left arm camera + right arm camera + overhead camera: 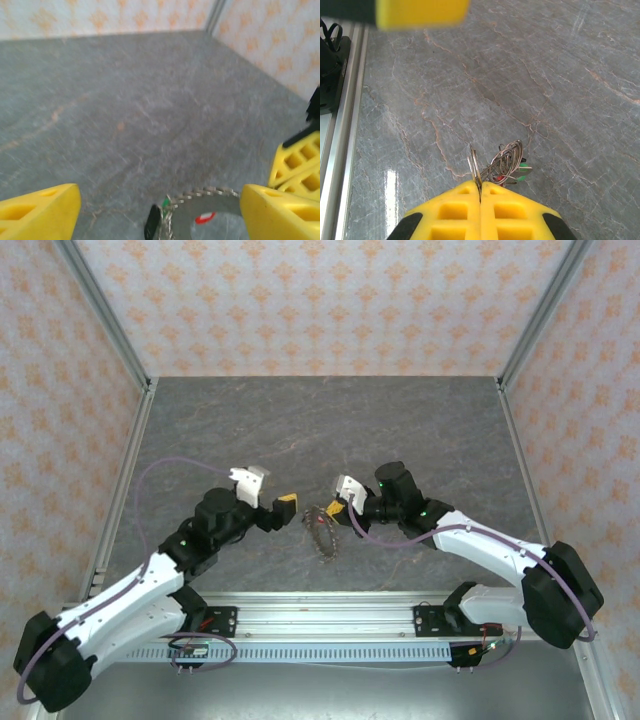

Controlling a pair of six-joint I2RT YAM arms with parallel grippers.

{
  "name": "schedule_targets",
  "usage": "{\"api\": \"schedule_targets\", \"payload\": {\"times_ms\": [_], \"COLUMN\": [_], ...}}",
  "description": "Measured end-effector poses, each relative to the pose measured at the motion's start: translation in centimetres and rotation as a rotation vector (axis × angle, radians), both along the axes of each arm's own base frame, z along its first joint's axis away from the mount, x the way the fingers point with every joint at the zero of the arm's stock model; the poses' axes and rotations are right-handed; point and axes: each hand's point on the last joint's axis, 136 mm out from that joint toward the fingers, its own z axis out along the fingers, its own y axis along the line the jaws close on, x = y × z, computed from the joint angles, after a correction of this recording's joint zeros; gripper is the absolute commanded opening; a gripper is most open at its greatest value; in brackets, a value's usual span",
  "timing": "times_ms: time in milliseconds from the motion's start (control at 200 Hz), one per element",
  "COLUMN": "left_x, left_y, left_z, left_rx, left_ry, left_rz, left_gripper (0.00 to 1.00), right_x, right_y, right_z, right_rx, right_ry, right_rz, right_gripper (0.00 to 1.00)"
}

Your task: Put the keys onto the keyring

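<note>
Grey veined table (420,430), walled in orange-patterned paper. Near its front middle is the keyring (322,532), and the right hand (480,192) is closed on its thin rim, edge-on between the pads. Green, red and black keys (166,203) bunch against the ring; whether any is threaded on, I cannot tell. The left hand (160,196) hovers open just beside it, holding nothing. The threading looks begun at most, with nothing visibly finished.

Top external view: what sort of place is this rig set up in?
Probably a lab test booth: a grey stone-look table boxed in by patterned wall panels on metal posts, with a metal rail for mounting along the near edge.
</note>
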Motion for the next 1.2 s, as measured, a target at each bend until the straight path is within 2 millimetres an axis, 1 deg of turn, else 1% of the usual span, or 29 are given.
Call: {"api": "schedule_targets", "payload": {"times_ms": [30, 90, 140, 220, 265, 330, 350, 370, 430, 505, 551, 671, 756, 856, 876, 906, 931, 1011, 1046, 1196], "left_x": [-0.2, -0.4, -0.6, -1.0, -1.2, -1.6, -1.8, -1.9, -2.3, -2.8, -2.9, -2.8, -2.8, -2.8, -2.8, -2.8, -2.8, -2.8, -2.8, -3.0], "left_y": [-0.5, -1.4, -2.0, -2.7, -3.2, -4.0, -4.3, -4.5, -5.0, -5.7, -6.0, -6.8, -6.9, -6.9, -6.9, -6.9, -6.9, -6.8, -6.8, -6.9], "left_z": [-0.8, -2.0, -2.4, -2.3, -2.2, -2.3, -2.5, -2.6, -3.4, -4.2, -4.4, -4.3, -4.3, -4.2, -4.2, -4.2, -4.2, -4.0, -3.7, -2.7], "left_rx": [0.014, 0.031, 0.036, 0.045, 0.046, 0.059, 0.067, 0.074, 0.105, 0.141, 0.160, 0.182, 0.190, 0.205, 0.209, 0.211, 0.216, 0.218, 0.217, 0.208], "left_ry": [0.023, 0.053, 0.057, 0.031, 0.012, -0.012, -0.016, -0.018, -0.020, -0.016, -0.015, -0.040, -0.057, -0.077, -0.081, -0.085, -0.092, -0.107, -0.116, -0.147], "left_rz": [-0.030, -0.085, -0.125, -0.184, -0.219, -0.278, -0.298, -0.313, -0.367, -0.440, -0.473, -0.528, -0.541, -0.552, -0.554, -0.556, -0.561, -0.564, -0.567, -0.583], "left_gripper": [0.67, 0.68, 0.68, 0.68, 0.63, 0.62, 0.61, 0.57, 0.51, 0.46, 0.46, 0.46, 0.46, 0.44, 0.43, 0.36, 0.34, 0.32, 0.28, 0.28], "right_x": [0.0, 0.0, 0.0, 0.0, 0.0, 0.1, 0.1, 0.0, 0.0, -0.1, -0.1, -0.1, -0.2, -0.3, -0.4, -0.4, -0.5, -0.5, -0.5, -0.5], "right_y": [0.0, 0.0, 0.0, 0.1, 0.1, 0.1, 0.1, 0.1, 0.2, 0.2, 0.3, 0.4, 0.5, 0.5, 0.5, 0.5, 0.5, 0.5, 0.5, 0.5], "right_z": [0.1, 0.1, 0.1, 0.2, 0.2, 0.4, 0.4, 0.4, 0.5, 0.5, 0.5, 0.6, 0.5, 0.5, 0.5, 0.5, 0.5, 0.4, 0.5, 0.5], "right_rx": [0.000, 0.000, -0.001, -0.002, -0.003, -0.003, -0.002, -0.002, 0.000, -0.001, -0.001, 0.000, -0.003, -0.004, -0.003, -0.004, -0.004, -0.007, -0.008, -0.009], "right_ry": [-0.002, -0.009, -0.012, -0.017, -0.017, -0.018, -0.017, -0.017, -0.019, -0.017, -0.014, -0.012, -0.009, -0.011, -0.011, -0.012, -0.013, -0.018, -0.021, -0.028], "right_rz": [0.001, 0.004, 0.006, 0.009, 0.010, 0.011, 0.012, 0.014, 0.018, 0.025, 0.028, 0.037, 0.043, 0.055, 0.057, 0.060, 0.063, 0.067, 0.069, 0.072], "right_gripper": [0.00, 0.00, 0.00, 0.00, 0.00, 0.00, 0.00, 0.00, 0.00, 0.00, 0.00, 0.00, 0.00, 0.00, 0.00, 0.00, 0.00, 0.00, 0.00, 0.00]}}
